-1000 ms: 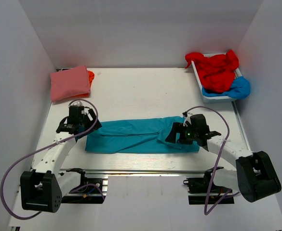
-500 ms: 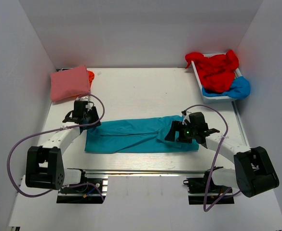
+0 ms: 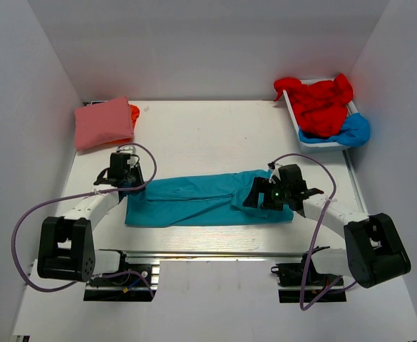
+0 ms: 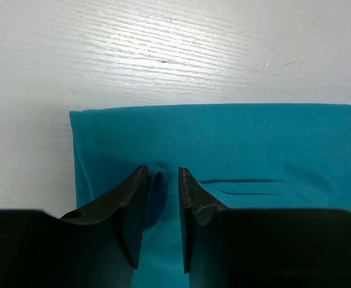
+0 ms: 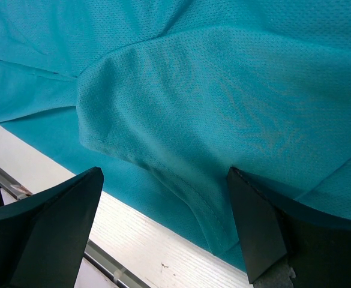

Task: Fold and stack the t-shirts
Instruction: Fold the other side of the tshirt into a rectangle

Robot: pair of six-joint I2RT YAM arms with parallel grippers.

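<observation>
A teal t-shirt (image 3: 194, 203) lies folded into a long strip across the near middle of the table. My left gripper (image 3: 128, 187) (image 4: 162, 171) presses down on its left end just inside the hem. Its jaws stand a narrow gap apart with a small ridge of teal cloth (image 4: 157, 186) bunched between them. My right gripper (image 3: 254, 199) (image 5: 164, 174) hangs wide open over the right end, where a sleeve fold (image 5: 181, 120) lies between the fingers. A folded pink t-shirt (image 3: 103, 122) rests on an orange one (image 3: 134, 112) at the back left.
A white tray (image 3: 315, 146) at the back right holds crumpled red cloth (image 3: 318, 103) and a bright blue shirt (image 3: 354, 130). White walls close in the left, right and back. A metal rail (image 3: 215, 254) runs along the table's near edge.
My left gripper has moved onto the shirt's left end and its jaws have narrowed from wide open, bunching cloth between them. My right gripper shifted slightly left and stays wide open.
</observation>
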